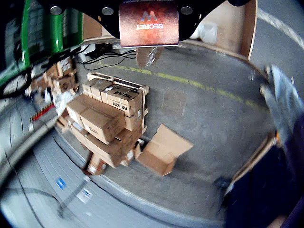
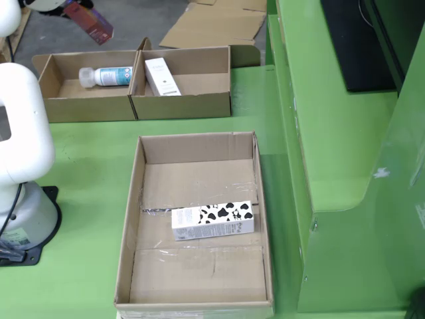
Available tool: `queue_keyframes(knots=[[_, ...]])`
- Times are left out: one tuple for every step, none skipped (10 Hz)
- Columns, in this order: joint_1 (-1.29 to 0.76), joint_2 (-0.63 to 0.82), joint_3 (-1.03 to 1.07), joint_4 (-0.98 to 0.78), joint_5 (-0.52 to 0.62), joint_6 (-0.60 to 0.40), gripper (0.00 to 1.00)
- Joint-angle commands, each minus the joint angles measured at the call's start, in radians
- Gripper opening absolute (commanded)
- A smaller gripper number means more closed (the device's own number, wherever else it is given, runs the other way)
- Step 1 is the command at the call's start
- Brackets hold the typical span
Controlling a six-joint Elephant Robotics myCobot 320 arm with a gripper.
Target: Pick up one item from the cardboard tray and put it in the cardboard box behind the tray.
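My gripper (image 2: 85,20) at the fixed view's upper left carries a reddish packet (image 2: 89,22); the cardboard boxes (image 2: 182,100) sit directly below it.

On the bench: one cardboard tray (image 2: 130,219) holding one cow-print carton (image 2: 212,220), and two boxes behind, one bottle (image 2: 106,76) and one white carton (image 2: 162,77).

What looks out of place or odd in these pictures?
In the fixed view, the cow-patterned carton lies on its side in the cardboard tray, slightly askew. At the top left, a reddish package hangs in the air, apparently carried toward the boxes; the gripper itself is hidden.
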Motion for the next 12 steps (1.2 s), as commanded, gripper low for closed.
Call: queue_keyframes(knots=[[-0.126, 0.080, 0.028, -0.094, 0.276, 0.190, 0.00], [-0.137, 0.094, 0.028, -0.208, 0.311, 0.218, 0.00], [-0.146, 0.103, 0.028, -0.275, 0.333, 0.236, 0.00], [-0.156, 0.118, 0.028, -0.341, 0.350, 0.250, 0.00], [-0.156, 0.118, 0.028, -0.341, 0.350, 0.250, 0.00], [-0.164, 0.146, 0.028, -0.452, 0.370, 0.261, 0.00], [-0.166, 0.243, -0.142, -0.437, 0.380, 0.275, 0.00], [-0.163, 0.388, -0.433, -0.289, 0.378, 0.276, 0.00], [-0.161, 0.465, -0.590, -0.214, 0.375, 0.282, 0.00], [-0.159, 0.529, -0.723, -0.146, 0.376, 0.287, 0.00], [-0.150, 0.616, -0.913, -0.047, 0.375, 0.298, 0.00], [-0.150, 0.616, -0.913, -0.047, 0.375, 0.298, 0.00]])
